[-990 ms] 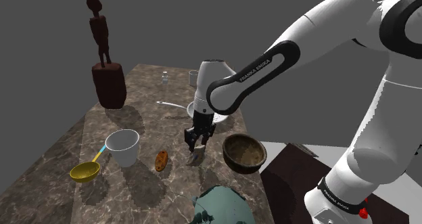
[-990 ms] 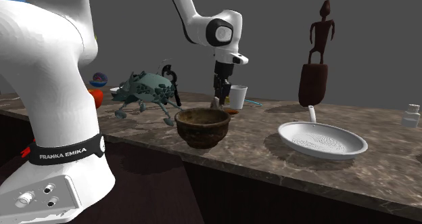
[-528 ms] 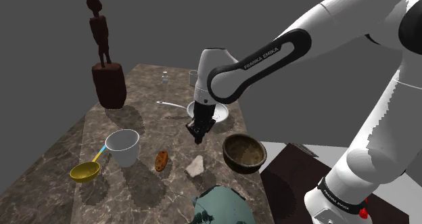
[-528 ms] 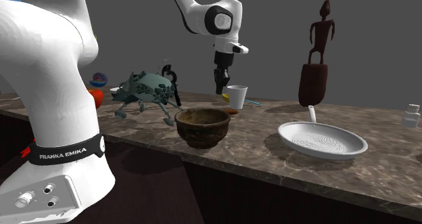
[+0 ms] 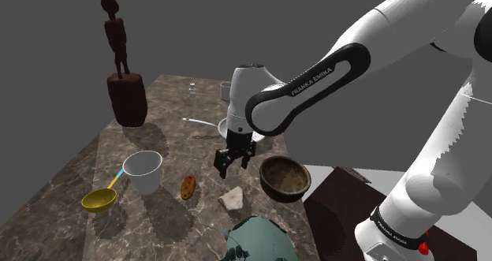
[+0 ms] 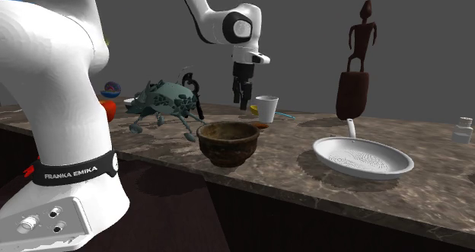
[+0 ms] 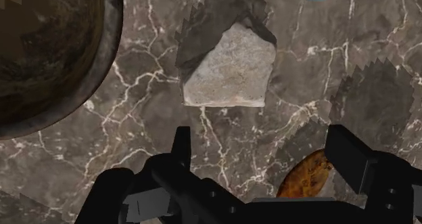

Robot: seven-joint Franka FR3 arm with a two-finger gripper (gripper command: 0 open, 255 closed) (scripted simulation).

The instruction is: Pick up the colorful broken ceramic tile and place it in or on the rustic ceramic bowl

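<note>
Shoulder view: the white Franka arm reaches over a brown marble table (image 5: 169,141), its black gripper (image 5: 234,162) hanging above the surface with its two fingers spread apart and nothing between them. The broken tile (image 5: 232,197), rendered pale grey rather than colourful, lies flat on the marble below the gripper, toward the view's lower edge. The rustic brown bowl (image 5: 285,177) stands near the tile, on the view's right, close to the table's edge. To the view's left of the tile lies a small orange-brown oval object (image 5: 188,187), then a white cup (image 5: 143,171) and a yellow spoon (image 5: 100,199). A dark wooden figure (image 5: 124,70) stands at the far left corner, and a teal creature figurine (image 5: 256,240) shows at the lower edge.

Second exterior view, from the bowl's side of the table: the gripper (image 6: 244,98) hangs clear above the surface, behind the bowl (image 6: 228,141). A white pan (image 6: 363,157) lies to the view's right of the bowl, with the wooden figure (image 6: 356,68) behind it.

Wrist view: the gripper (image 7: 267,155) looks straight down, fingers (image 7: 180,148) parted. The tile (image 7: 230,70) lies beyond the fingertips, untouched. The bowl (image 7: 47,53) is beside the tile but apart from it, with bare marble between them. The orange-brown object (image 7: 304,178) peeks out next to one finger.
</note>
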